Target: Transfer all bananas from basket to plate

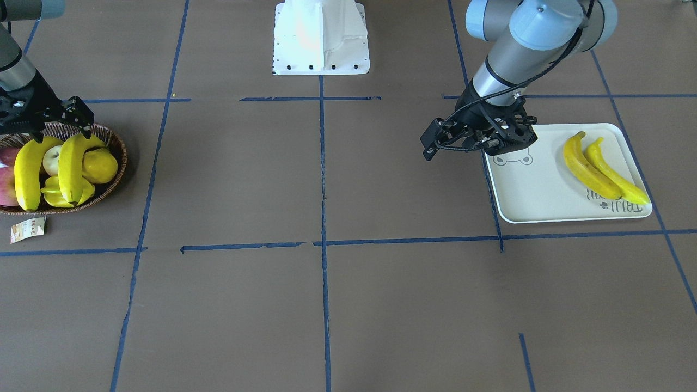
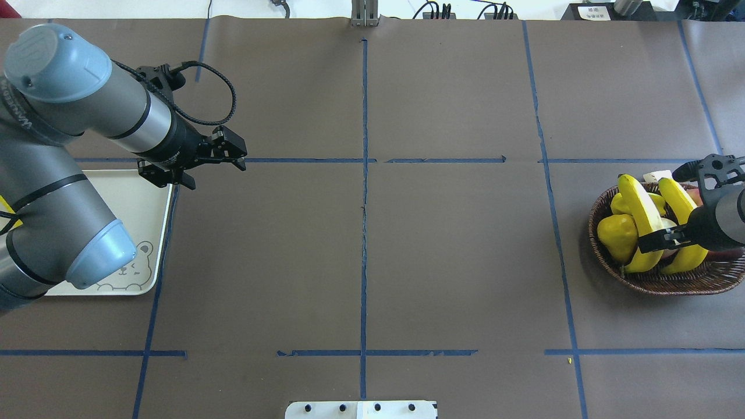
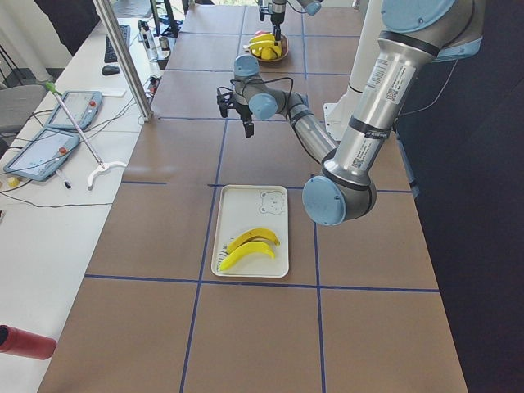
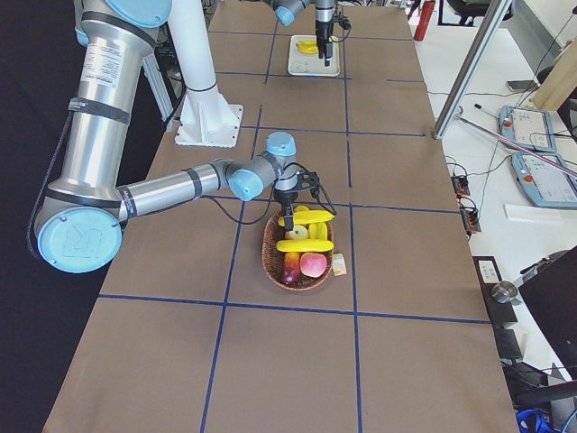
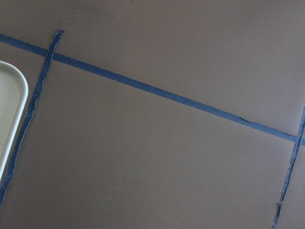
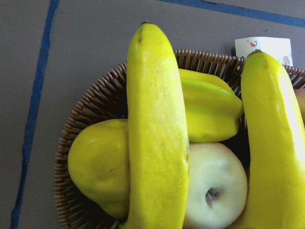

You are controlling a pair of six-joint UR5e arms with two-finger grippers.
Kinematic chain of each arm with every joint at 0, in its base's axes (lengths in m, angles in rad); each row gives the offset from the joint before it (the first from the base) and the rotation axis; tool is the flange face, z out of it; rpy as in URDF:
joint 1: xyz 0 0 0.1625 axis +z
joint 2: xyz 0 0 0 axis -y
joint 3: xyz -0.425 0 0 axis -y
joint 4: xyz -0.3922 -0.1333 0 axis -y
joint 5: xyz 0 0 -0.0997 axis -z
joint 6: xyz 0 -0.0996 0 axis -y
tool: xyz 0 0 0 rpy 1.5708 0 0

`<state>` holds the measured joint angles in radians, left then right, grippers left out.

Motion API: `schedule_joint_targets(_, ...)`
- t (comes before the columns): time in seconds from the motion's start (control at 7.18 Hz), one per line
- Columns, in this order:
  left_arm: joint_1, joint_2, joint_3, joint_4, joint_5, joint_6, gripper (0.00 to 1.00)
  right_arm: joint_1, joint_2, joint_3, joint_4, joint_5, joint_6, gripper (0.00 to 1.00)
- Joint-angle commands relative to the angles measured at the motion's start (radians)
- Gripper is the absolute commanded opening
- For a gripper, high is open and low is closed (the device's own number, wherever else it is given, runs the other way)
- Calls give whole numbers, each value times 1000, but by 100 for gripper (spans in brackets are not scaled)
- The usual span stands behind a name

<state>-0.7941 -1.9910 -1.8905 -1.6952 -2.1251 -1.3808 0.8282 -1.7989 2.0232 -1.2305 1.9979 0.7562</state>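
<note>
Right gripper (image 1: 61, 132), jaws apart, hovers over two bananas (image 1: 72, 163) in the basket (image 1: 121, 159); two others lie on the plate (image 1: 536, 190). Left gripper (image 2: 214, 174) hangs spread and empty beside it. I judge this the third pick: lower, then clamp one banana mid-length.

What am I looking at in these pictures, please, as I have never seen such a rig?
Two robot arms work at a brown table. Six cameras film one moment: two from above, one at each table end, one on each wrist. The job is moving bananas. Two bananas already lie on the cream plate; two more sit in the wicker basket among other fruit. The right hand is open over the basket's bananas; the left hand hangs open beside the plate. Nothing is held.
</note>
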Motion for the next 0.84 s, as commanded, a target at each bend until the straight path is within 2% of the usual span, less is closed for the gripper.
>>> schedule_joint_targets(0.0, 1, 0, 1, -1, 1, 0, 100, -1, 10, -15, -1, 10, 2, 81)
schedule_joint_targets(0.28, 1, 0, -2, -1, 1, 0, 100, -1, 19, -24, -1, 25, 2, 34)
schedule_joint_targets(0.42, 1, -6, -5, 0, 1, -1, 100, -1, 24, -26, 0, 53, 0, 6)
schedule_joint_targets(0.56, 1, -6, -5, 0, 1, 0, 100, 14, 29, -17, -1, 73, 0, 0)
schedule_joint_targets(0.7, 1, -8, -5, 0, 1, 0, 100, 67, 59, -15, -12, 131, -1, 0)
